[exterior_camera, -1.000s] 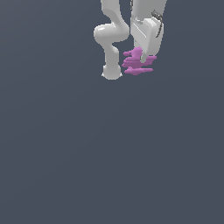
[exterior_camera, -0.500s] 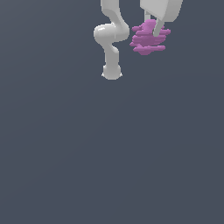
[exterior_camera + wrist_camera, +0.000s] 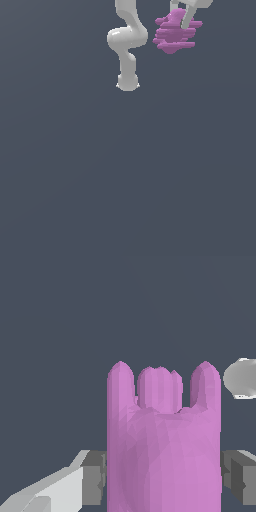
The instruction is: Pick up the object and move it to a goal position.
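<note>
A: Where are we holding the lumpy pink-magenta plastic piece with thin horizontal prongs (image 3: 173, 33)?

B: We're carrying it off the floor, at the exterior view's upper right, right of the white arm base (image 3: 127, 82). The white gripper (image 3: 181, 25) is pinching it: grey finger pads (image 3: 94, 478) are pressing both flanks, piece between them, prongs stacked level, pointing away from the wrist.

The object (image 3: 174, 34) looks like matt pink plastic with a faintly faceted skin, the arm (image 3: 127, 40) is smooth, softly glossy white plastic, and the gripper (image 3: 162, 478) has dull grey pads (image 3: 94, 478).
</note>
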You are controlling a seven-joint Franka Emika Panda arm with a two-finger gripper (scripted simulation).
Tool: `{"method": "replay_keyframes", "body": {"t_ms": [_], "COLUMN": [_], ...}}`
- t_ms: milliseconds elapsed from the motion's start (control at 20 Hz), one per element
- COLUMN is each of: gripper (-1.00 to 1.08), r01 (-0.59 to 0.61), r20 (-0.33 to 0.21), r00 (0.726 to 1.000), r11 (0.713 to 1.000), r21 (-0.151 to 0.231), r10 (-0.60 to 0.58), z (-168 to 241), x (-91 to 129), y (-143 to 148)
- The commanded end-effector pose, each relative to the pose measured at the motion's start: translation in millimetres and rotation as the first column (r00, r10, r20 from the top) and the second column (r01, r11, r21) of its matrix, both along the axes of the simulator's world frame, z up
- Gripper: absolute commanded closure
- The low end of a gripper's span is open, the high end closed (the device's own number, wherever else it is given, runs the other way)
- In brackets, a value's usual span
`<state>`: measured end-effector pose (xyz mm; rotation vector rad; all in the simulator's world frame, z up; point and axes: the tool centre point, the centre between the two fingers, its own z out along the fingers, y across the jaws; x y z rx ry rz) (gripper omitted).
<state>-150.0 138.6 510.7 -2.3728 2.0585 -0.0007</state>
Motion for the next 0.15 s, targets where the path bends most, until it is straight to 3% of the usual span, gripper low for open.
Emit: {"method": "replay_keyframes", "body": {"t_ms": [0, 100], "gripper": [1.08, 1.08], "r01": [0.000, 0.000], "r20": [0.000, 0.000], "r00": [1.000, 1.000], "r11": [1.000, 1.000], "r21": [0.000, 0.000], "r10": [0.000, 0.000], "z": [0.2, -0.7], "x": [0.4, 0.7], "y": [0.1, -0.2]}}
